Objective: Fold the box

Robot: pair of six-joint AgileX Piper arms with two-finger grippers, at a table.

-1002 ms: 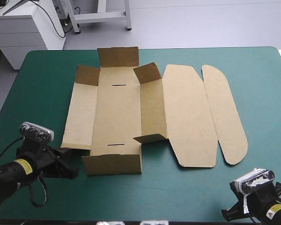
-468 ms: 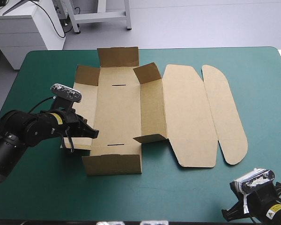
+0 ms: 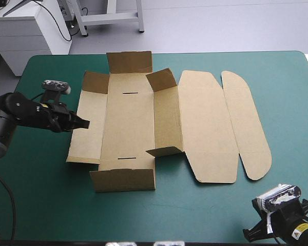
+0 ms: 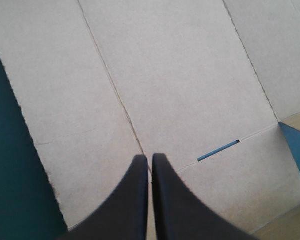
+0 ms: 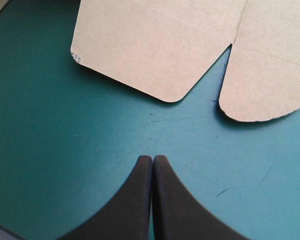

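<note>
Box [image 4: 190, 75] edges cut off past left hand [image 4: 150, 156]

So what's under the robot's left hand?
The brown box, its left side panel lying flat. The shut left hand hides the bit of board right beneath it.

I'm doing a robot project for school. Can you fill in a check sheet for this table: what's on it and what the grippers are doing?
Surface: teal-green table, bare around the box.
Job's things: brown box, mostly flat; end flaps and corner tabs raised, lid flat toward the right.
Clutter: nothing seen.
Grippers: left gripper shut, tips over the box's left panel; it isn't touching. Right gripper shut, over bare table, apart from the box.
Cables: none lying on the box.
Surroundings: white cabinet and white metal stand beyond the table.
</note>
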